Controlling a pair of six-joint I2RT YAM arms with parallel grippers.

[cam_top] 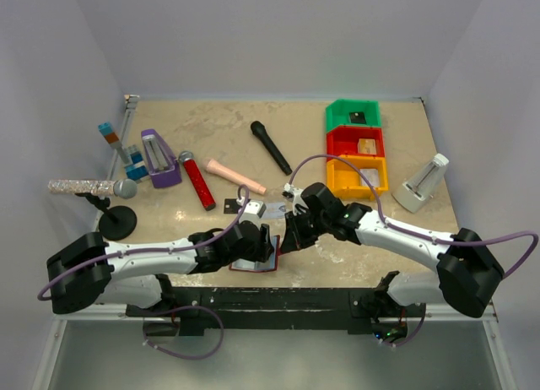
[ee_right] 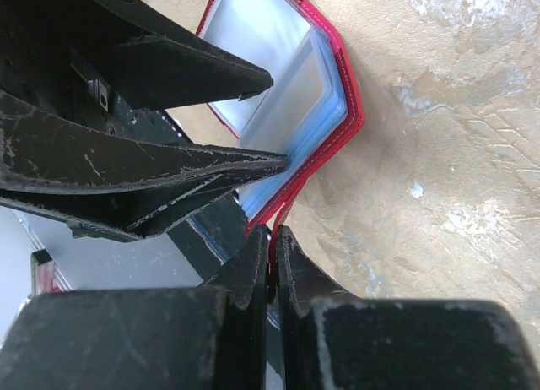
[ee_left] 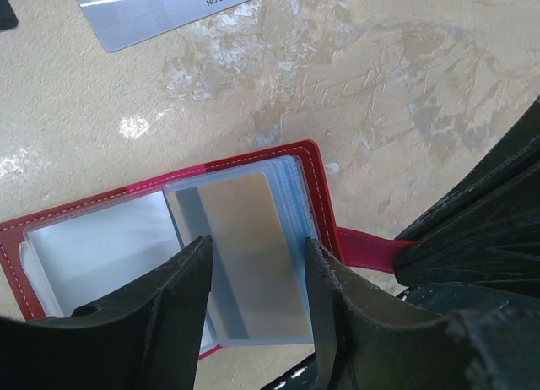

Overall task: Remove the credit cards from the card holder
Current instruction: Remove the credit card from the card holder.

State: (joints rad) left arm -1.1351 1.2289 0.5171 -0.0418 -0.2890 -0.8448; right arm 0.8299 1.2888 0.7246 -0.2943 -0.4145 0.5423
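Observation:
The dark red card holder (ee_left: 291, 158) lies open near the table's front edge, its pale sleeves up. A tan-gold credit card (ee_left: 249, 255) sits in the top sleeve. My left gripper (ee_left: 256, 246) is open over that sleeve, one finger on each side of the card, and its right finger (ee_left: 325, 297) touches the sleeves' edge. My right gripper (ee_right: 272, 238) is shut on the holder's red tab (ee_left: 371, 246). On the table beyond the holder lie a silver-grey card (ee_left: 160, 6) and a black card (cam_top: 231, 207). In the top view both grippers (cam_top: 260, 245) (cam_top: 285, 241) meet over the holder (cam_top: 253, 265).
Green (cam_top: 353, 114), red (cam_top: 356, 141) and orange (cam_top: 359, 177) bins stand at the back right, with a white stand (cam_top: 422, 183) beside them. A black microphone (cam_top: 270, 147), a red microphone (cam_top: 197, 181), a pink cylinder (cam_top: 234, 176) and a purple object (cam_top: 158, 158) lie farther back.

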